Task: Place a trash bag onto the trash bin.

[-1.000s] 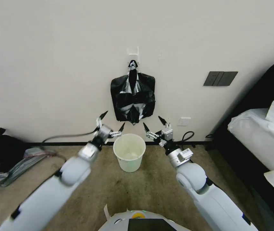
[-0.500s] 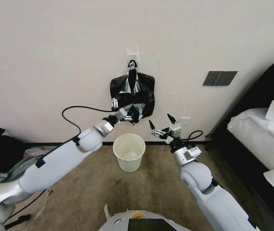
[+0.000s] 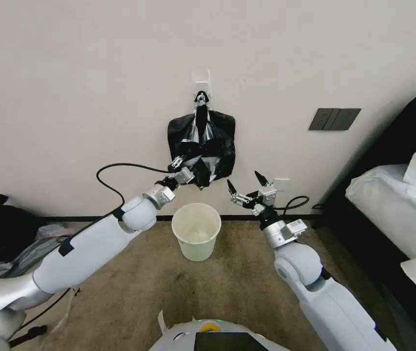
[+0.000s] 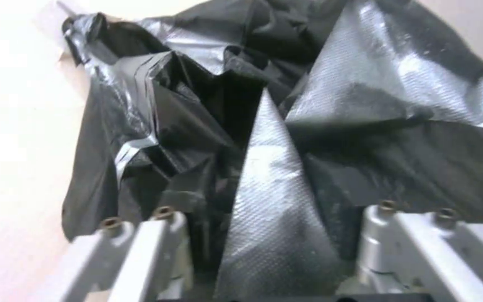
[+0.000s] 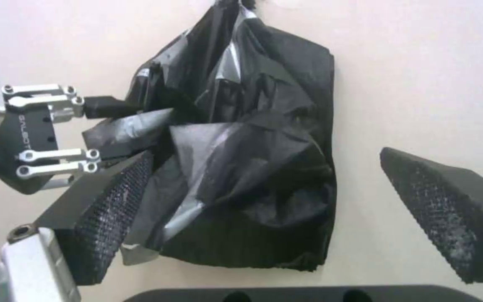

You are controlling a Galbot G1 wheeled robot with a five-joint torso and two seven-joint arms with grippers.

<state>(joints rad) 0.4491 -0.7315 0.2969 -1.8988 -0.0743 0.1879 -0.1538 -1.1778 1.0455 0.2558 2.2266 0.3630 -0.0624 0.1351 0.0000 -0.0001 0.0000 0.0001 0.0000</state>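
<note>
The trash bag (image 3: 201, 147) hangs from a hook (image 3: 201, 78) on the wall (image 3: 71, 73), above the white trash bin (image 3: 196, 230) on the carpet (image 3: 169, 287); the left gripper (image 3: 184, 168) is at the bag's lower left edge, fingers closing on a fold of film; the right gripper (image 3: 245, 186) hovers beside the bag's lower right edge, fingers spread apart.

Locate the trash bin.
In the head view the trash bin stands on the carpet against the wall, directly below the hanging black bag bundle.
</note>
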